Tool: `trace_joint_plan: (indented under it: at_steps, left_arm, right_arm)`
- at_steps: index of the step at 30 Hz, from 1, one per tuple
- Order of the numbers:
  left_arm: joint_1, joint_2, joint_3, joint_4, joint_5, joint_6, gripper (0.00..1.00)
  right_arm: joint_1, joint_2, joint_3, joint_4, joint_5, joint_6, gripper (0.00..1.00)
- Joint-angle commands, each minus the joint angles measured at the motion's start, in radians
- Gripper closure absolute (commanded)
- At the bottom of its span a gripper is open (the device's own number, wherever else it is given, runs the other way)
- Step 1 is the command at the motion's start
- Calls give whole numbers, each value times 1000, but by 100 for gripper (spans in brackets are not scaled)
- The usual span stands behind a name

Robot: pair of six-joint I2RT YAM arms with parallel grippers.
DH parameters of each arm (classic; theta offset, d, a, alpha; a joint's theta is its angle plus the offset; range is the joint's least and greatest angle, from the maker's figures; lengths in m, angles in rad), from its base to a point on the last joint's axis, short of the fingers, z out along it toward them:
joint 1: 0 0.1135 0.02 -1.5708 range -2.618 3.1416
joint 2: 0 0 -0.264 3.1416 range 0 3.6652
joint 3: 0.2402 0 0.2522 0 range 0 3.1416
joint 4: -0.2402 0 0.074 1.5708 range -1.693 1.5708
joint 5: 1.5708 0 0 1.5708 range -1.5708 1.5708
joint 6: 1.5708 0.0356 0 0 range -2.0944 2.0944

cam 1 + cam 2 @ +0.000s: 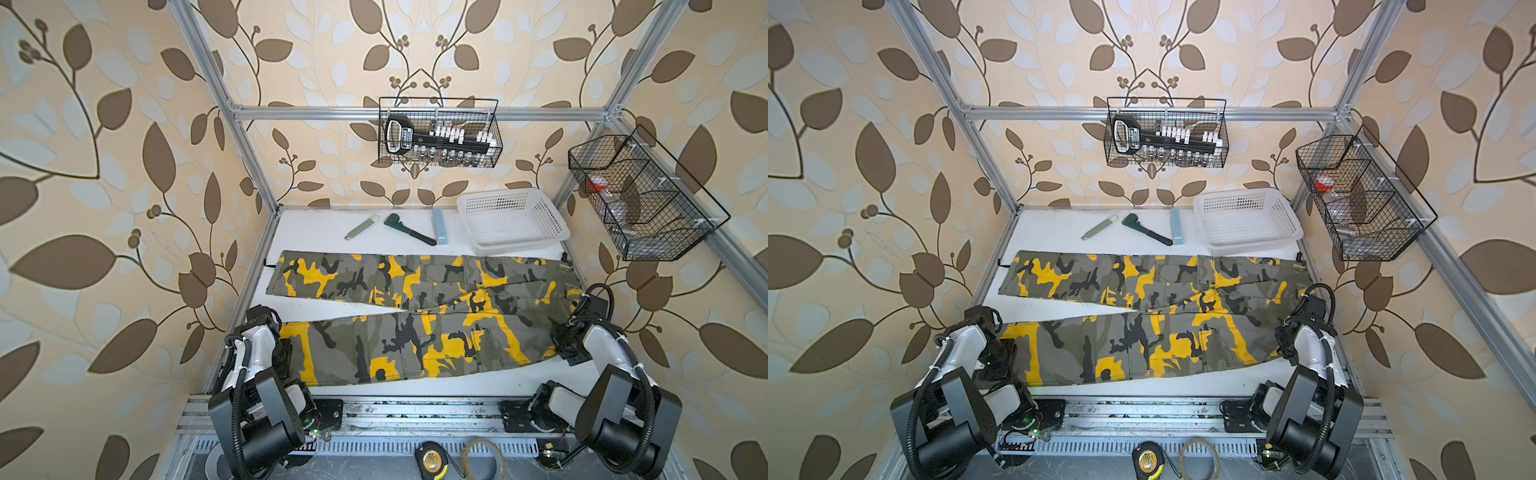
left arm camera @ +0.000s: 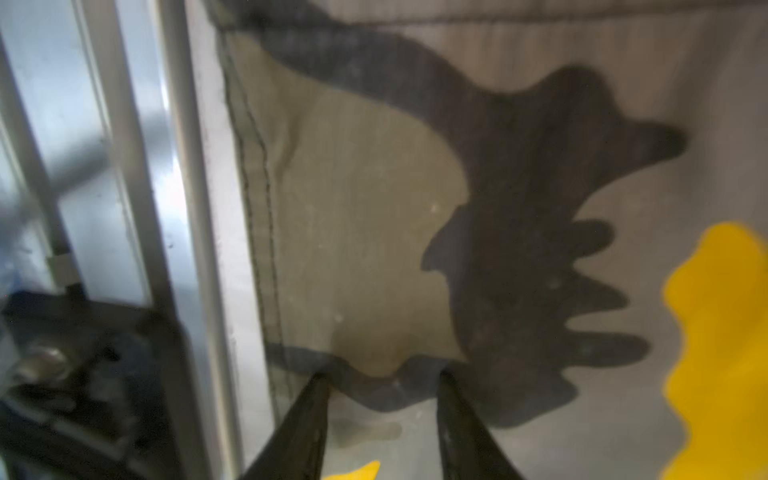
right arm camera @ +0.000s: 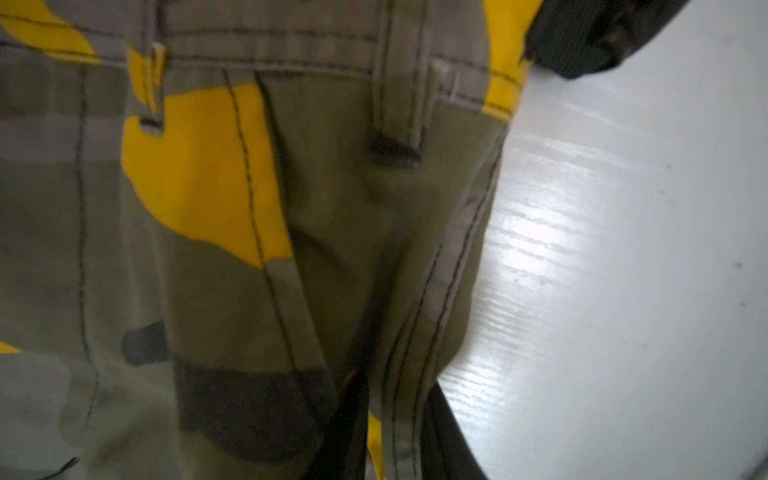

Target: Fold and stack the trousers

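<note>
Left end effector (image 2: pixel 382 376): 2 dark tapered fingertips (image 2: pixel 313 409) stand apart, both tips down on cloth close to its edge. No cloth is pinched between them yet.

Cloth is the olive-grey camouflage trousers (image 2: pixel 365 232), printed with black and bright yellow patches. Double-stitched hem (image 2: pixel 266 216) runs along 1 edge.

Just beside the hem, a narrow strip of white surface (image 2: pixel 232 257), then a silver aluminium frame rail (image 2: pixel 137 187). Blurred black bracket (image 2: pixel 83 374) lies past the rail.

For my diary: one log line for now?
trousers spread flat | left end effector at hem, no grip yet | right end effector closing around seam
</note>
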Motion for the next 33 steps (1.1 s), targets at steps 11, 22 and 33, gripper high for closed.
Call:
trace_joint_plan:
  at_steps: [11, 22, 33]
  left_arm:
    - [13, -21, 87, -74, -29, 46, 100]
    - [13, 167, 61, 173, 68, 112, 100]
    - [12, 423, 185, 337, 85, 172, 100]
  right_arm:
    - [46, 6, 110, -86, 39, -5, 95]
    - [85, 3, 96, -72, 41, 7, 95]
    - [155, -25, 71, -77, 62, 44, 95]
